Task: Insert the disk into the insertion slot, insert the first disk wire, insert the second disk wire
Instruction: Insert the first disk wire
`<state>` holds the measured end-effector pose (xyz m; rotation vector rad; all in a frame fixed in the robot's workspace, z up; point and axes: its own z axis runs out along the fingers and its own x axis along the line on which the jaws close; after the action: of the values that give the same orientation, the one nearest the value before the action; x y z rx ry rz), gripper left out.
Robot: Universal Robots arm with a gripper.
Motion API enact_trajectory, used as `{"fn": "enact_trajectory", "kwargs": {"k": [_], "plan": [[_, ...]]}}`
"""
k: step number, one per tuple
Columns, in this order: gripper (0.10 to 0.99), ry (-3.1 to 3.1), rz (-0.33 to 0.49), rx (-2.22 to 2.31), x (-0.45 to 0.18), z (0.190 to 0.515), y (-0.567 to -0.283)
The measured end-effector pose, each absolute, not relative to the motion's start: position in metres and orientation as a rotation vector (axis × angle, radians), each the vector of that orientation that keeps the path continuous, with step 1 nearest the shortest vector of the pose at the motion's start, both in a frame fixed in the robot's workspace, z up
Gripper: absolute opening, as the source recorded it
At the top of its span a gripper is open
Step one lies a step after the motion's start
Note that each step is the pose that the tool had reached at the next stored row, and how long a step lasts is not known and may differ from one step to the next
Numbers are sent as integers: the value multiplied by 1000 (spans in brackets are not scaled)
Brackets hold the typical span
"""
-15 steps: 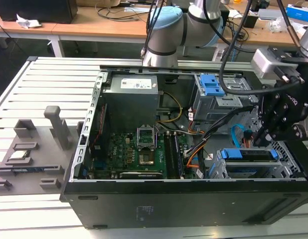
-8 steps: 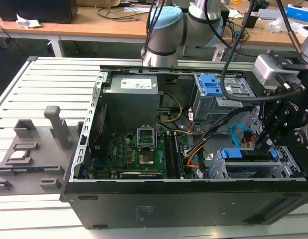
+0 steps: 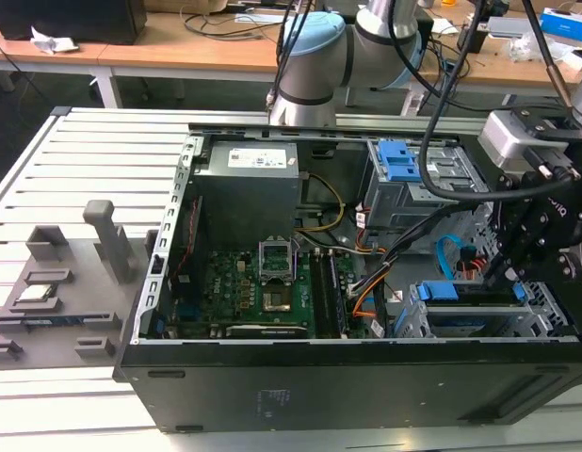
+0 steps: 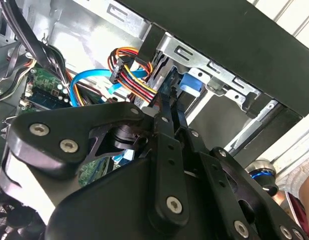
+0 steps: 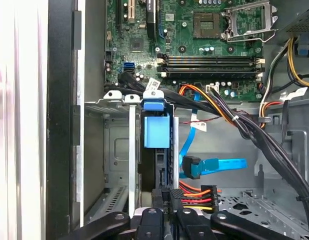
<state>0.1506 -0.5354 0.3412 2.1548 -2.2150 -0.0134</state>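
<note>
My gripper [image 5: 169, 199] is pinched nearly shut, on the black plug of the first disk wire [image 5: 194, 194] as far as I can judge. The disk [image 5: 157, 131] sits in the insertion slot [image 5: 117, 100]. In the exterior view its long axis runs 9 to 3 o'clock, and I'm at the 3 o'clock end, plug right at its rear edge.

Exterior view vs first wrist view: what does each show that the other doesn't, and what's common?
Exterior view: the arm's base joints and a grey fixture tray outside the case.
First wrist view: the first disk wire right beside the tool, and the second disk wire with its blue connector up close.
Both: the motherboard, and the disk sitting in the insertion slot.
</note>
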Motion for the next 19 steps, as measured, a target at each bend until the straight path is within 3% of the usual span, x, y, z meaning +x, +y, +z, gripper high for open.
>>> {"fn": "enact_trajectory", "kwargs": {"k": [13,15,19], "plan": [[169,-2231,-14,2138,151,335,-535],[243,-2231,-14,2138,151,335,-535],[243,-2231,-14,2138,151,350,-535]]}}
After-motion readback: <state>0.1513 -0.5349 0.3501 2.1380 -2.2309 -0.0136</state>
